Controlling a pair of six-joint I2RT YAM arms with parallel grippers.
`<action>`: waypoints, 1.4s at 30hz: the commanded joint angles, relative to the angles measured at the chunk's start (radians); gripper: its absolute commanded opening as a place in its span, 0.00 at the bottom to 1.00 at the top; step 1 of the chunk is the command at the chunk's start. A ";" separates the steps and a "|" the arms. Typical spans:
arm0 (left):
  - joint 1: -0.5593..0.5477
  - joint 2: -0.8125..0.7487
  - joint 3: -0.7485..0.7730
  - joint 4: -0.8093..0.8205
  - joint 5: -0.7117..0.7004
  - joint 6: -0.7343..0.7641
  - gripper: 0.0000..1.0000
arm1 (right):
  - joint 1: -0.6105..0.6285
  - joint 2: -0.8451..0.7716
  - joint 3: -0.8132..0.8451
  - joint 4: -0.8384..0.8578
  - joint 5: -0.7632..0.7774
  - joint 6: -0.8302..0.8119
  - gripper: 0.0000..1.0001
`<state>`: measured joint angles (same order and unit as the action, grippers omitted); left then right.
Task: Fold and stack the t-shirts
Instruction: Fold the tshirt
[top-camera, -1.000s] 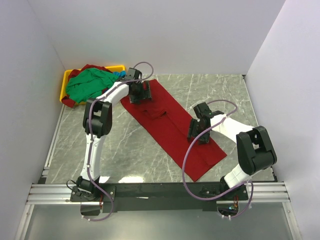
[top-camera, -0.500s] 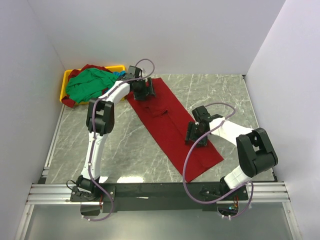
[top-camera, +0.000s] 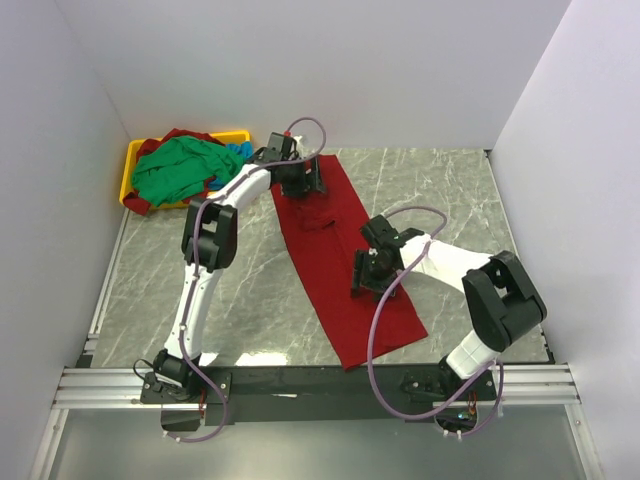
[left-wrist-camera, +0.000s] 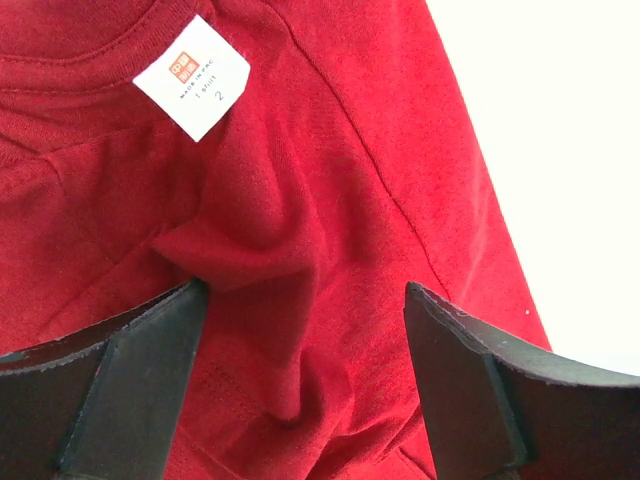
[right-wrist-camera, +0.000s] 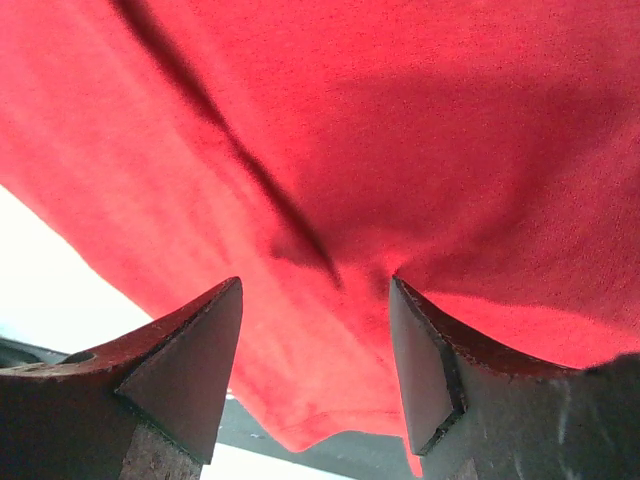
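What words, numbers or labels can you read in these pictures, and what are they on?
"2": on the white neck label of the deep red t-shirt, left wrist view.
Small print and a red square logo above it: too small to read.
No other text shows.

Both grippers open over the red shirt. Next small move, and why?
Probably keep both open grippers pressed on the shirt and go on turning it straight. The deep red t-shirt lies as a long strip, not yet folded end to end, and the right gripper, also open, straddles a crease lower down. Neither holds cloth, but the shirt is turning with them and still lies a little aslant.
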<state>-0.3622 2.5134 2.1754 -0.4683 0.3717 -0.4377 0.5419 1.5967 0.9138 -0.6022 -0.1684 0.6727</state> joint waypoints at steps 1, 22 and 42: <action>-0.012 -0.063 0.006 -0.055 -0.080 0.010 0.87 | 0.015 -0.046 0.080 -0.074 0.052 0.021 0.67; -0.011 -0.229 -0.250 -0.030 -0.177 -0.139 0.88 | 0.052 -0.224 -0.156 -0.015 0.040 0.007 0.67; 0.000 0.025 -0.071 0.023 -0.082 0.016 0.88 | 0.096 -0.046 -0.112 0.079 -0.118 -0.018 0.67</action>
<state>-0.3607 2.4615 2.0895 -0.4473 0.2596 -0.4835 0.6205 1.4986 0.7700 -0.5591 -0.2752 0.6754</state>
